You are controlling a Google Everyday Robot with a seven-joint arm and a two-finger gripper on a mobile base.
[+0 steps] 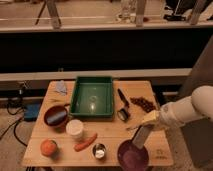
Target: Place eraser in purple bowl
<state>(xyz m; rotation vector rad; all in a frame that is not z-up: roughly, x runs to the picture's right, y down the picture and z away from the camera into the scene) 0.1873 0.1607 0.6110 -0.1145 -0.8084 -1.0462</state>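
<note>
Wooden tabletop, seen from the front, with the robot's arm reaching in from the right.

- Gripper: over the front right part of the tabletop, just above and behind the purple bowl. Fingers pinching the upper end of the eraser.
- Eraser: flat grey-brown block, held clear of the tabletop and hanging tilted from the gripper. Its lower end points down and leftward over the back rim of the purple bowl. I cannot tell whether it touches the bowl.
- Purple bowl: round and shallow, at the front right edge of the tabletop, directly under the eraser.
- Green tray: rectangular, at the middle back.
- Black-handled tool: lying just right of the tray, with its square head towards the front.
- Dark red berries: a loose cluster right of the tool, behind the gripper.
- Dark red bowl: bluish inside, left of the tray's front corner.
- White tub: upright, just in front of the tray and beside the dark red bowl.
- Carrot: lying slantwise in front of the white tub.
- Orange fruit: at the front left corner.
- Metal cup: small and shiny, between the carrot and the purple bowl.
- Pale blue item: at the back left, beside the tray. I cannot tell what it is.
</note>
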